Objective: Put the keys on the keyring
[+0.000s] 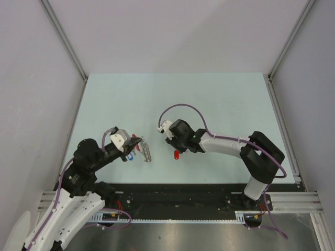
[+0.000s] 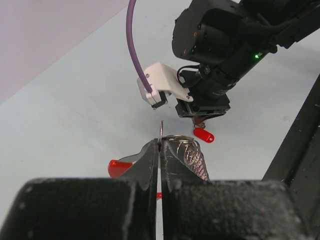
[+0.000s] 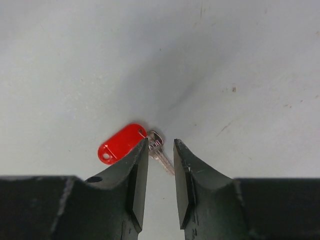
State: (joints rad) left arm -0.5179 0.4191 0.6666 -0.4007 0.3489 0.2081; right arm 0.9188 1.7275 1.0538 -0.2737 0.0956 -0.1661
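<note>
Pale worktop (image 1: 209, 99) is carrying a small red-headed key (image 3: 122, 143), lying flat between the slightly spread jaws of your right claw (image 3: 161, 147), light, stiff and likely slippery, so you are best taking its plastic head, while your left claw (image 2: 160, 145) is pinching the keyring (image 2: 192, 150) by its thin wire.

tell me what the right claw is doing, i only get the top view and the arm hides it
Observer: The right wrist view shows the right claw open, jaws apart with a clear gap.
Operator: is it holding the red key
Observer: No. The red key appears to lie on the table, with its metal blade in the gap between the jaws and its red head outside them.
Operator: ok and the left claw
Observer: The left wrist view shows the left claw shut on a thin wire loop of the keyring, with the grey coil just behind the jaws.
</note>
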